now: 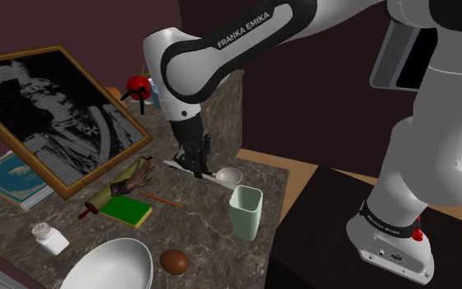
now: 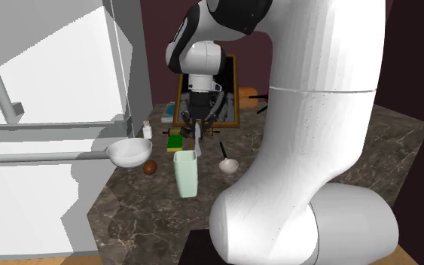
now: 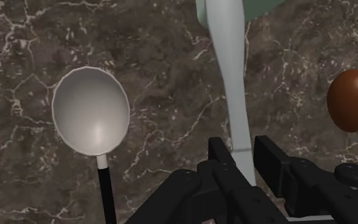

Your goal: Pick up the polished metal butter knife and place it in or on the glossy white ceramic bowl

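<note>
Your tool [image 3: 243, 147] is pinched shut on the butter knife [image 3: 229, 70], near its middle. The knife is held up off the bench [image 3: 158, 51], and its long side points away from the tool toward the green cup [image 1: 246, 212]. The white bowl [image 1: 110, 264] sits well apart, past the brown ball [image 1: 174, 261], at the shoulder view's lower left.

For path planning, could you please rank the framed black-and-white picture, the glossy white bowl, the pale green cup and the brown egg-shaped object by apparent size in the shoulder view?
1. Framed black-and-white picture
2. Glossy white bowl, nearest the camera and partly cut off by the edge
3. Pale green cup
4. Brown egg-shaped object
</note>
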